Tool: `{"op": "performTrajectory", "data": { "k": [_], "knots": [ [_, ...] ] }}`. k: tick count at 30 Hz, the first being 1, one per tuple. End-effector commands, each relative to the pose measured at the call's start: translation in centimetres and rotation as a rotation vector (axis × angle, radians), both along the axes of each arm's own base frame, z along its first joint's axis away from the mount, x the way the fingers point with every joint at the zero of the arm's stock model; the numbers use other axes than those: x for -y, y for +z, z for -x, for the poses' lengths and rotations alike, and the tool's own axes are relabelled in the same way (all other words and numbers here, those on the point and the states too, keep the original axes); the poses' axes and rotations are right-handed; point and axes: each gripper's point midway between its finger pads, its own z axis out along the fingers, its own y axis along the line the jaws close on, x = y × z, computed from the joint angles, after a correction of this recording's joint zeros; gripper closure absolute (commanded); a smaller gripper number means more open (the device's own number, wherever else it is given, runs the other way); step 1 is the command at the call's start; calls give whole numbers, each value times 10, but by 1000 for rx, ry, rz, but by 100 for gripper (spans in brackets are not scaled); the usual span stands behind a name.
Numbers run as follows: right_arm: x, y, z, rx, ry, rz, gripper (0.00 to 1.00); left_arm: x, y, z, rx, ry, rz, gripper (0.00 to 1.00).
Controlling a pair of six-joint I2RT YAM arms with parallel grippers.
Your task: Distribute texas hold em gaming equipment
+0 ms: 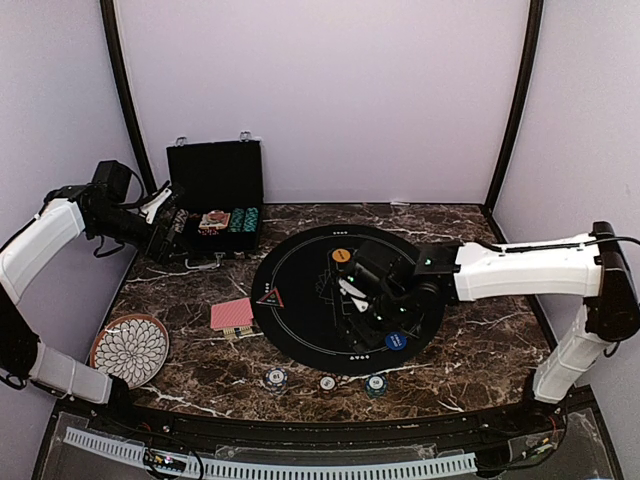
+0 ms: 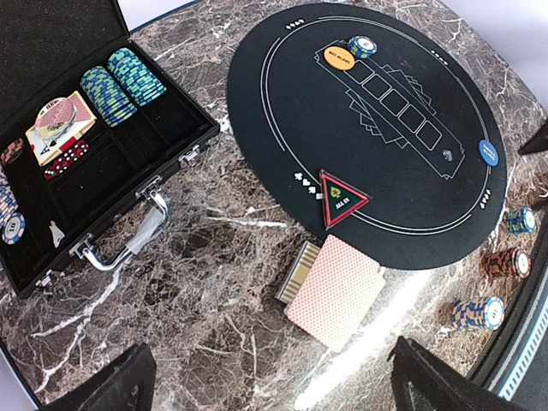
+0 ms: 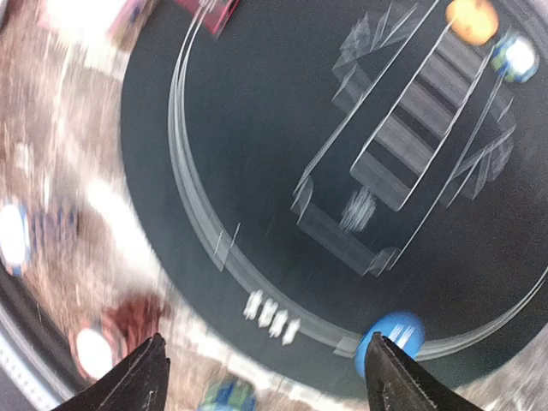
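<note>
The poker chips were spread over several places: a small stack sat on the round black mat beside the orange button, three short stacks stood on the marble desk off the mat's near edge, a blue-edged one, a reddish-brown one and a green-edged one, and two long rows of teal chips lay in the open black case. The blue button lay at the mat's rim, on the side opposite the orange one. The red-edged black triangle marker rested on the mat's edge nearest the red-backed playing cards, which lay as a deck on the desk just beside the mat. More cards sat inside the case.

The left hand hung above the desk near the case with its fingers spread wide and nothing between them. The right hand hovered over the mat with its fingers well apart and holding nothing; its wrist view was blurred. In the overhead view, a flower-patterned plate sat near the left front corner of the desk, well apart from the mat.
</note>
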Motion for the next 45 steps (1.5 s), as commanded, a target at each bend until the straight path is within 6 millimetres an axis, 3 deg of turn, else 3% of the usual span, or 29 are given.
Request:
{"op": "performTrajectory", "data": {
  "k": [1,6,11,27,41,45],
  "knots": [
    [15,-4,47,-69,-19,2,17,2,9,8,18,-19,0,1],
    [16,-23,79,-142,22,16,15,2,9,9,14,-15,3,1],
    [19,-46,91,-171,55,63,14,2,11,9,14,-13,6,1],
    [33,-79,94,-181,47,150,29,3,12,8,16,-12,9,1],
    [30,-80,90,-170,44,150,48,3,13,9,21,-13,9,1],
    [33,-84,92,-175,43,163,48,3,14,8,27,-13,10,1]
  ]
}}
